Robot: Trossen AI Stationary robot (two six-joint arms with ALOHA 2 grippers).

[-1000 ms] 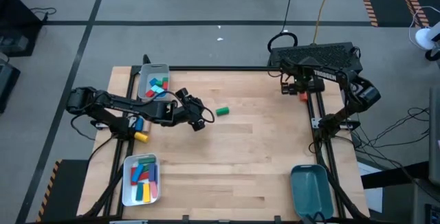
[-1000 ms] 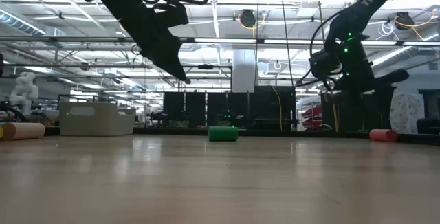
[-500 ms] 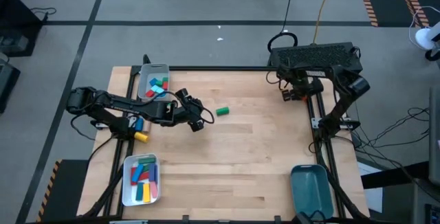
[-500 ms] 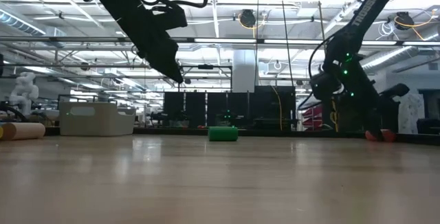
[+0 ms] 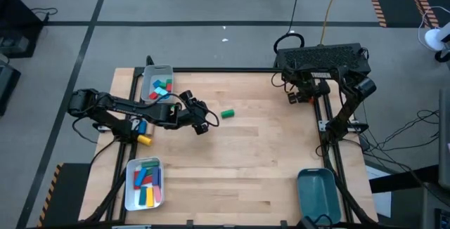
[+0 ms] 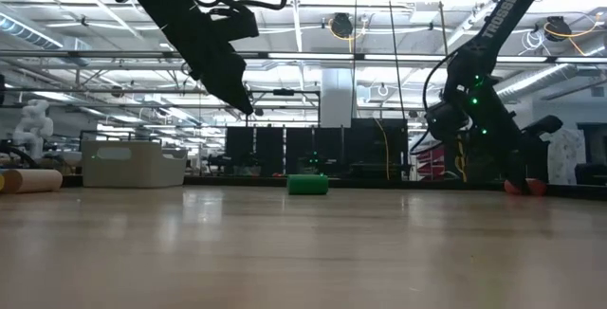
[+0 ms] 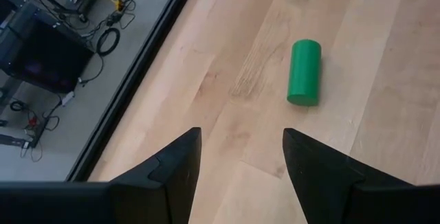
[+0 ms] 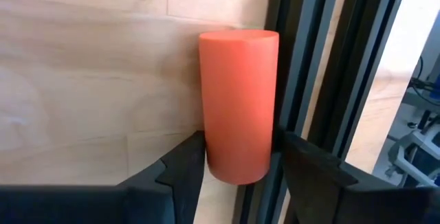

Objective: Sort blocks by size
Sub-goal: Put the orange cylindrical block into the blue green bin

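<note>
Where the right arm reaches down at the tabletop's far right edge, findings are as follows.

Right claw point(image 8: 237, 165): low at the tabletop point(image 5: 260, 152) surface against the black frame rail point(image 8: 309, 59); 2 fingers point(image 8: 180, 165) stand either side of an orange cylinder point(image 8: 239, 104) and touch or nearly touch its sides. Whether the grip is made, I cannot tell.

Orange cylinder: lying on the wood, its long side pressed to the rail, between the right fingers. In the low view parts of it show on both sides of the right arm's tip point(image 6: 520, 184).

Left claw point(image 7: 237, 162): open, nothing between the fingers, hovering above the tabletop left of centre point(image 5: 202, 126).

Green cylinder point(image 7: 304, 71): lying on its side on bare wood, just ahead of the left claw and apart from it; seen near mid-tabletop from above point(image 5: 226, 114) and at table level point(image 6: 307, 184).

Grey tray point(image 5: 149, 78): far left corner; holds several small blocks point(image 5: 162, 88) in red, teal and green.

White tray point(image 5: 129, 187): near left corner; holds longer blocks point(image 5: 146, 181) in red, blue, green and yellow.

Teal tray point(image 5: 318, 195): near right corner.

Loose pieces: a yellow cylinder point(image 5: 144, 139) and a blue block point(image 5: 141, 126) lie at the left edge, partly under the left arm.
</note>
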